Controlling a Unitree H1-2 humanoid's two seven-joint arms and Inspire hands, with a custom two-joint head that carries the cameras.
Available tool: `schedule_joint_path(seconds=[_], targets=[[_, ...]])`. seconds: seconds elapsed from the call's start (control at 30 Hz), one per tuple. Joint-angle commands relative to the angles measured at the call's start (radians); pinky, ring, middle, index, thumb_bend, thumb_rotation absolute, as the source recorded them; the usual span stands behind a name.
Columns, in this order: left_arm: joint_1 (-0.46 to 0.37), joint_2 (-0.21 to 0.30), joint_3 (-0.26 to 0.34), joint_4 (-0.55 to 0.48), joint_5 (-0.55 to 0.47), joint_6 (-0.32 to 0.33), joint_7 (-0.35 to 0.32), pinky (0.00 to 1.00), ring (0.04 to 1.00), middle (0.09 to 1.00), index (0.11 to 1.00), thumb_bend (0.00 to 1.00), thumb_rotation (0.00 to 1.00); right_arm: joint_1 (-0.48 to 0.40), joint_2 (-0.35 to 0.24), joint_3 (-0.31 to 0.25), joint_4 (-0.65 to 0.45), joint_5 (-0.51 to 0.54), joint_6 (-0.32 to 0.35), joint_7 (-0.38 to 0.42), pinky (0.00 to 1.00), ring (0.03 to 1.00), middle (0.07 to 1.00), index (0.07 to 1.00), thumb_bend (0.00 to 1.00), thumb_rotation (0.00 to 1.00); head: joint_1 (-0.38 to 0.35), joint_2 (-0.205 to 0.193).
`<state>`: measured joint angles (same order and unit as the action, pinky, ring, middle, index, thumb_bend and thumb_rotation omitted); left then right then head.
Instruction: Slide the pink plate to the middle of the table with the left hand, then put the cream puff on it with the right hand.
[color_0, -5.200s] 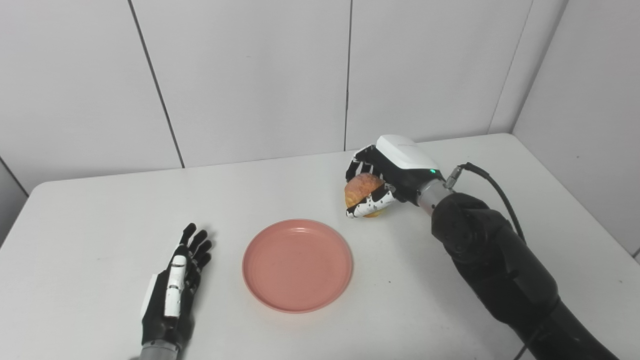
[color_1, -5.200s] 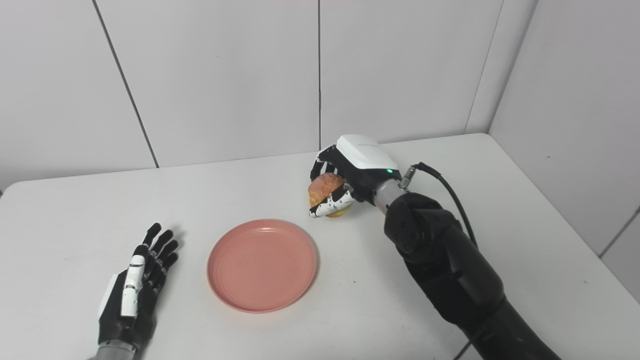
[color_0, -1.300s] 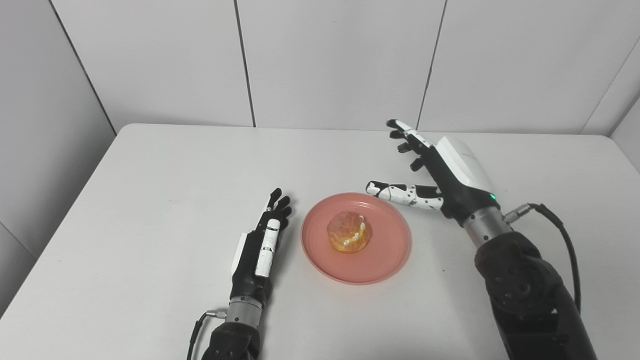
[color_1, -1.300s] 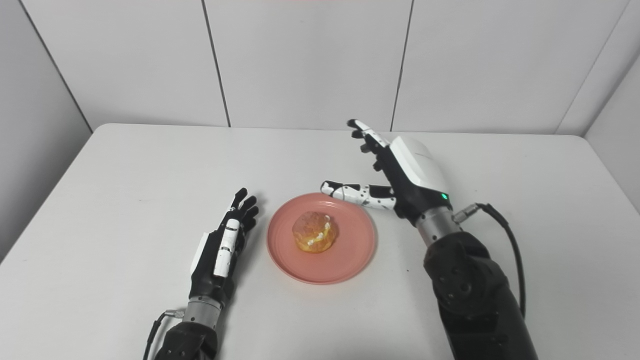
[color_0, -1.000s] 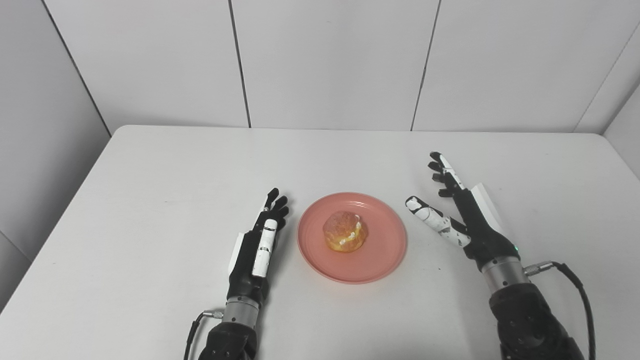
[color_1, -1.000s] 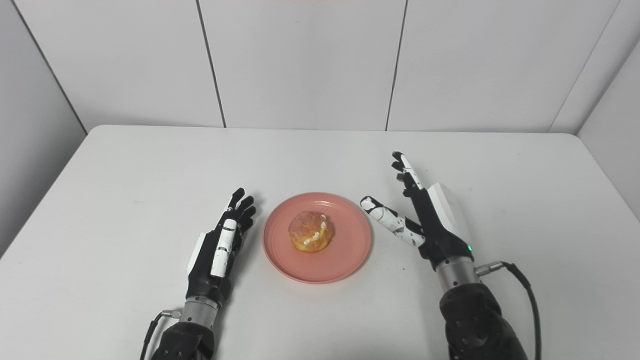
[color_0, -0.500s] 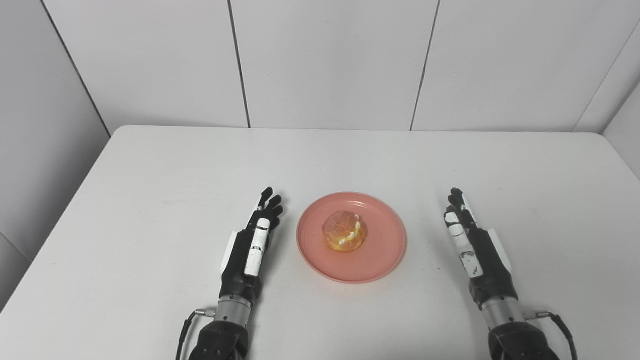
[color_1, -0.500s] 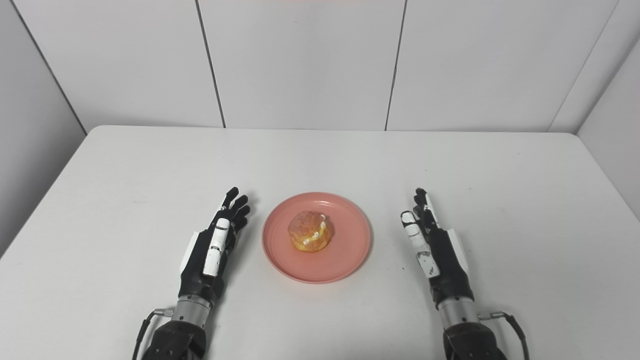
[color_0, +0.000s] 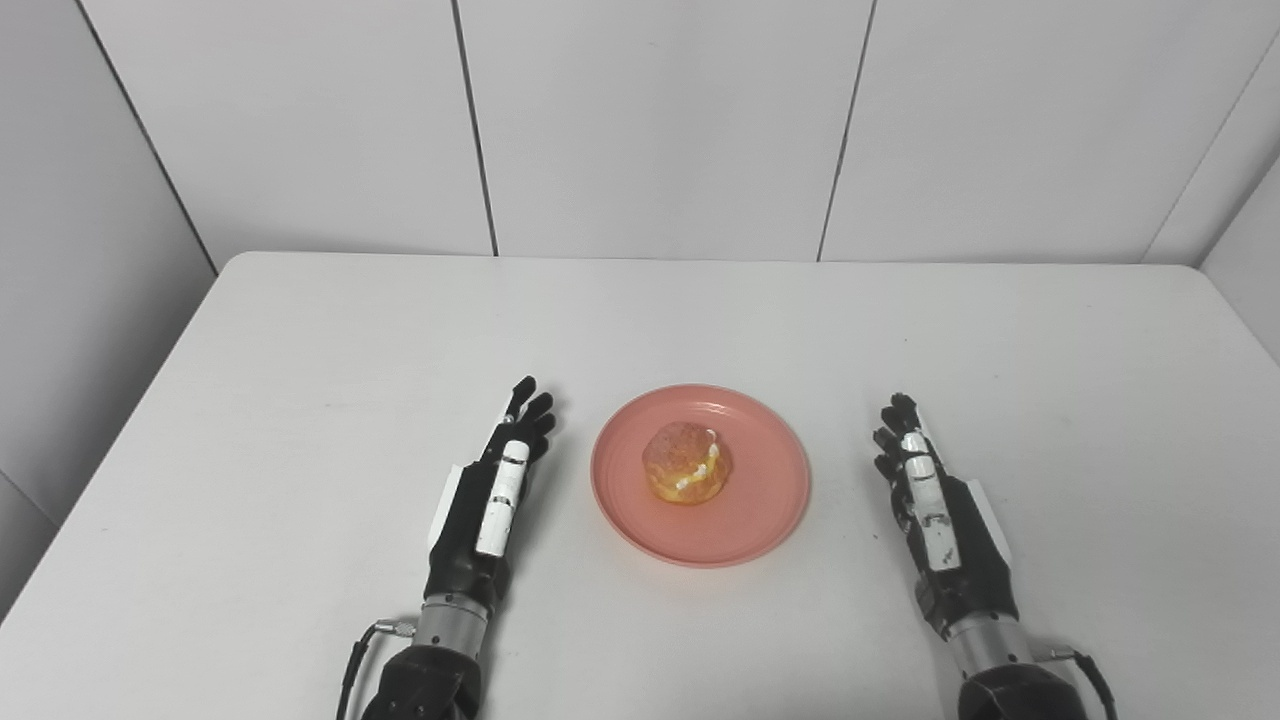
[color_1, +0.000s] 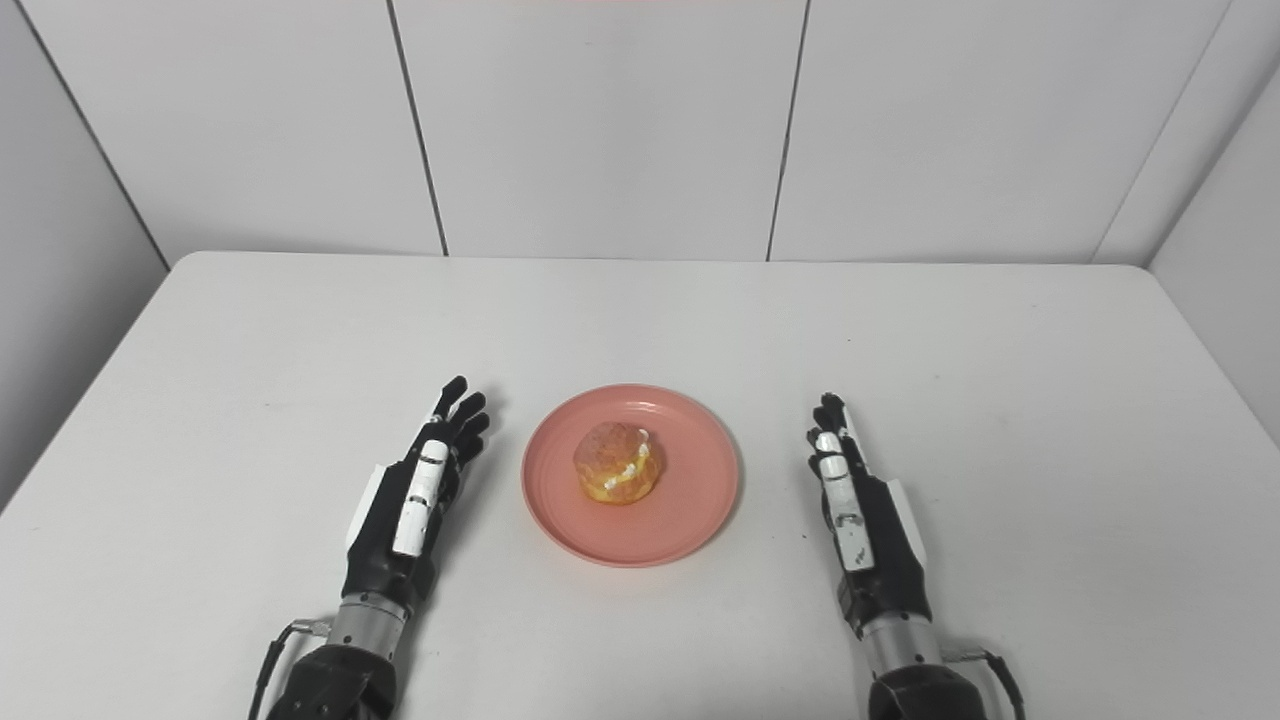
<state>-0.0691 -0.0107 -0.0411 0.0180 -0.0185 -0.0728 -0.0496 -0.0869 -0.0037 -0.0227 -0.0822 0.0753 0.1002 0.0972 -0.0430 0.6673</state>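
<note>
Cream puff sits on pink plate, frame centre. Left hand and right hand flank it, fingers extended, empty, probably resting on the table. Looks done; keep clear.

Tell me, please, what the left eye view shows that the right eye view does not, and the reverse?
Only the left eye view shows a broader strip of the left side wall. Only the right eye view shows more of the right side wall. Both show the cream puff resting on the pink plate mid-table, with the left hand and right hand open, flanking the plate without touching it.
</note>
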Motion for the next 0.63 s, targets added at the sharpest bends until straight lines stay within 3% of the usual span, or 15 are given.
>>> schedule_joint_path(seconds=[0.0,0.17,0.6], targets=[[0.040,0.019,0.010,0.030,-0.018,-0.022,-0.014,0.95,0.955,0.973,0.976,0.42,1.00,-0.005,0.013,0.005,-0.004,0.015,-0.049,-0.002,1.00,1.000,1.000,1.000,0.32,1.00,0.003,0.003],[0.037,0.023,0.013,0.028,-0.018,-0.017,-0.021,0.96,0.957,0.974,0.977,0.43,1.00,0.000,0.019,0.009,0.002,0.016,-0.046,-0.011,1.00,1.000,1.000,1.000,0.29,1.00,0.005,0.007],[0.026,0.031,0.017,0.063,-0.027,-0.030,-0.031,0.96,0.957,0.973,0.978,0.45,1.00,-0.001,0.009,0.009,0.018,0.040,-0.047,-0.008,1.00,0.996,1.000,1.000,0.30,1.00,0.009,0.006]])
